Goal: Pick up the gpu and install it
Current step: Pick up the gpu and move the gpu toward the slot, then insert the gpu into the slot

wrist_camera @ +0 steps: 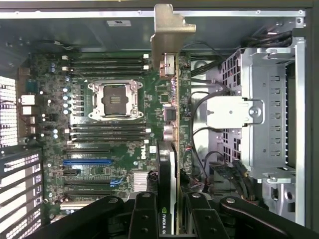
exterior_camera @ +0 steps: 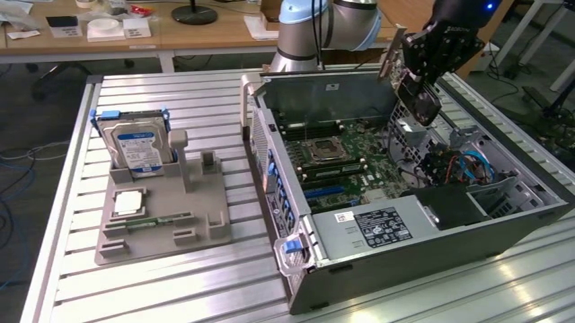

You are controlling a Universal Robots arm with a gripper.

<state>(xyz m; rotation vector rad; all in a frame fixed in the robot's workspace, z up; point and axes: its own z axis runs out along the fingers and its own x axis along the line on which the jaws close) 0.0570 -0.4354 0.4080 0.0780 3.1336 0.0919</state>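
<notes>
Pinching gpu [wrist_camera: 170, 149] edge-on between gripper [wrist_camera: 169, 219] fingers [wrist_camera: 144, 219], at one o'clock over case [exterior_camera: 422, 249], exterior view; likely light, stiff, fragile; best gripped by board edges.

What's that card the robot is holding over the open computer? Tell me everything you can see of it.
The gpu is a thin, flat card: a green circuit board with a black cooler block on one face and a dull metal bracket at the end away from the hand. The hand grips its other end, with fingers pressed on both faces. It hangs tilted, edge toward the motherboard, above the open computer case, apparently not yet seated in it.
</notes>
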